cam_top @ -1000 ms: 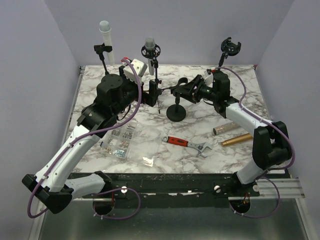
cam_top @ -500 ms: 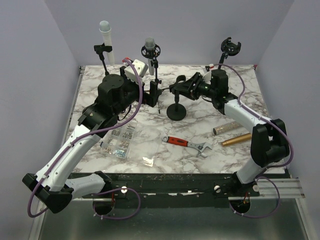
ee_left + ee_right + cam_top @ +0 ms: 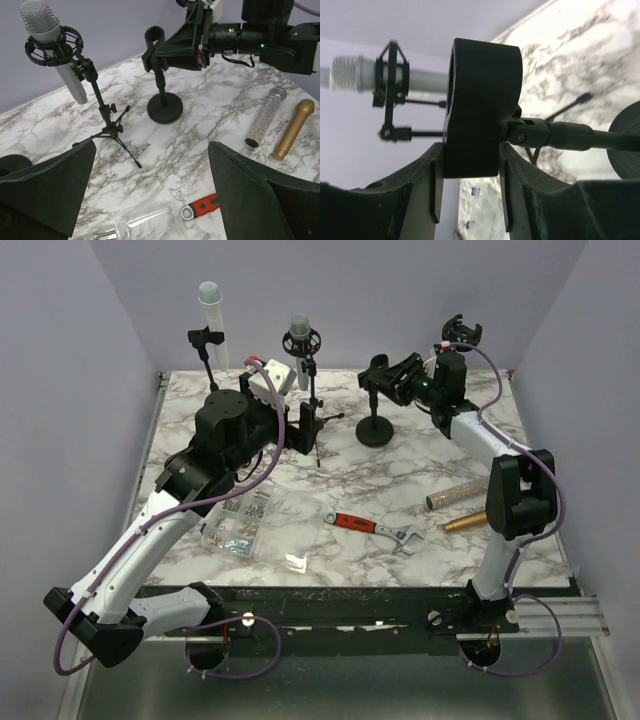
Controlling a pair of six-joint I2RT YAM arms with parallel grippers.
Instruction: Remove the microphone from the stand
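Four microphones are in view. The silver microphone (image 3: 39,17) sits head up and tilted in the shock mount (image 3: 52,47) on top of the tripod stand (image 3: 107,122), with the mount's ring wrapped around its body. A glittery silver microphone (image 3: 265,117) and a gold microphone (image 3: 294,127) lie side by side on the marble table (image 3: 400,480), well to the right of the tripod stand. There are four stands. Besides the tripod stand, a round-base stand (image 3: 376,432) is near it on the right, a slim clip stand (image 3: 205,340) is behind it to the left, and a stand with a bare shock mount (image 3: 460,332) is far to its right at the back. The right gripper (image 3: 470,155) pinches the black clip (image 3: 480,100) of the round-base stand, one finger pressed to each side, and its arm stretches in from the right of that stand. The left gripper (image 3: 151,150) is spread wide and holds nothing; it faces the tripod stand's legs from the near side, below the microphone. In front of the tripod stand lie one red-handled wrench (image 3: 375,528) and one clear box of small hardware (image 3: 238,520).
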